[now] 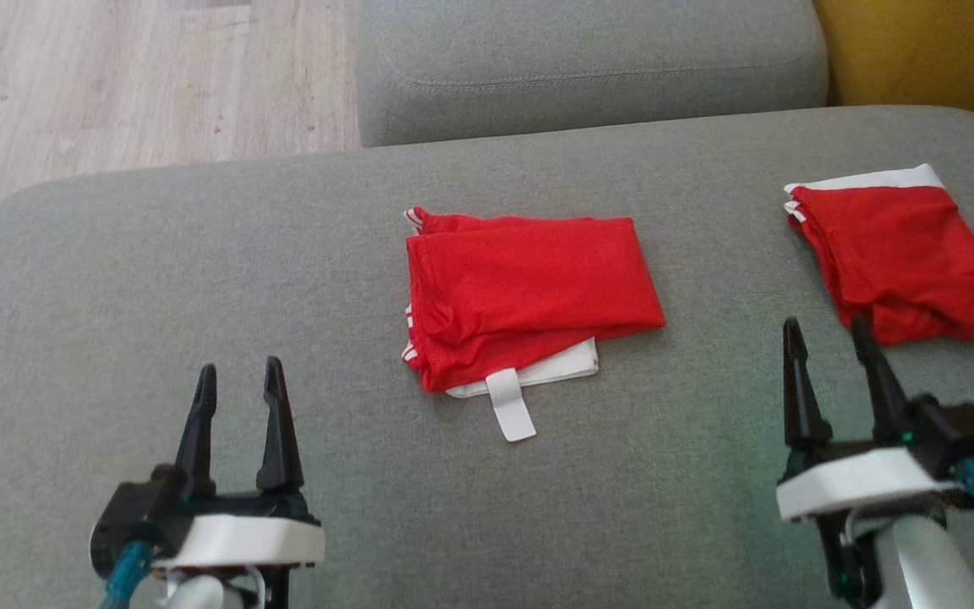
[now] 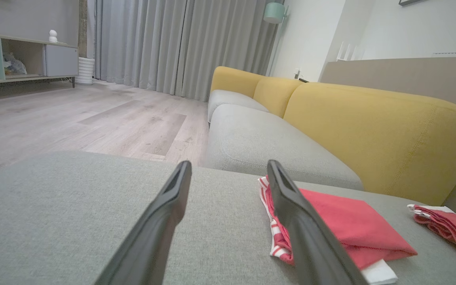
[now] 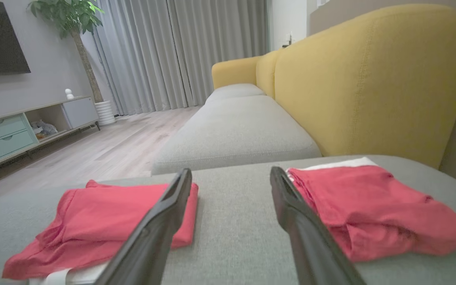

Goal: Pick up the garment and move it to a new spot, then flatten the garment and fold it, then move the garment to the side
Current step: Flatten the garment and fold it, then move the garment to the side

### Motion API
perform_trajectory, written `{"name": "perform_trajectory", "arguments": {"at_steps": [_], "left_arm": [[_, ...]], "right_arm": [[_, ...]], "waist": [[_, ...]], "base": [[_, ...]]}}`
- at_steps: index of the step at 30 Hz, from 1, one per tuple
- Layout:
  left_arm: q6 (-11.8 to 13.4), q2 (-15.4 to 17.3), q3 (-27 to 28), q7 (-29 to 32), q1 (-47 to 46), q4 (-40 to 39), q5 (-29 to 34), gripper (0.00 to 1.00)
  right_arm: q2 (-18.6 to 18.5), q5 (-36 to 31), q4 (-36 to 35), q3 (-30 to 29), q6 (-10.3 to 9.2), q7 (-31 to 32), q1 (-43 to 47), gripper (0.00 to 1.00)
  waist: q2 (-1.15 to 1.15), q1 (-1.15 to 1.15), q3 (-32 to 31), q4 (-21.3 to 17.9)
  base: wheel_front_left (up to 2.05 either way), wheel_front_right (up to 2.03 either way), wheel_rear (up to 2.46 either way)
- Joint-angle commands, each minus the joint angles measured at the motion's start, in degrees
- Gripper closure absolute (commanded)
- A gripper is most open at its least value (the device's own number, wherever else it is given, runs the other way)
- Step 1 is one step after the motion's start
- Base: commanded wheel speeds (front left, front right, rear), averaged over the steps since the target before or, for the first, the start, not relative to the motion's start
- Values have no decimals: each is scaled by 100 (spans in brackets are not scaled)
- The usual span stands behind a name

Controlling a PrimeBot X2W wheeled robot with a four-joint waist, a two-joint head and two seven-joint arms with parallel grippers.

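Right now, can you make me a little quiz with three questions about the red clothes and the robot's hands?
1. True or false: the left gripper is holding red cloth.
2. How many folded red garments lie on the grey cushion? A: one. B: two. C: three.
3. Fill in: the white strap pokes out from the ___ garment's near edge.

Key:
1. False. Its fingers are open and empty, short of the cloth.
2. B: the middle garment and the right garment.
3. Middle.
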Motion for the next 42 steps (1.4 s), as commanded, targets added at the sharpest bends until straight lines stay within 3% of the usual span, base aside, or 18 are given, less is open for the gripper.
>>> {"name": "perform_trajectory", "arguments": {"at_steps": [1, 13, 23, 28, 33, 42], "left_arm": [[40, 27, 213, -29, -98, -160, 38, 0], [-13, 27, 151, -29, -114, -150, 113, 0], [-62, 27, -43, -29, -400, -175, 131, 0], [-90, 27, -193, -29, -638, -141, 139, 0], [-87, 27, -336, -29, -827, -96, 114, 0], [-60, 27, -508, -29, -1063, -50, 24, 0]], "right_arm": [[12, 66, -236, 159, -5, -61, -73, 0], [13, 143, -250, 189, -5, -61, -40, 0], [13, -14, 115, 212, -5, -39, -516, 0], [13, 42, 804, 214, -5, 359, -1280, 0], [13, 533, 1694, 218, -5, 827, -2121, 0], [14, 295, 3374, 207, -5, 1429, -3080, 0]], "waist": [[0, 1, -25, -19], [0, 1, 19, 9], [0, 1, 606, 256], [0, 1, 967, 500], [0, 1, 1206, 743], [0, 1, 1410, 1080]], "base": [[0, 0, 0], [0, 0, 0], [0, 0, 0], [0, 0, 0], [0, 0, 0], [0, 0, 0]]}}
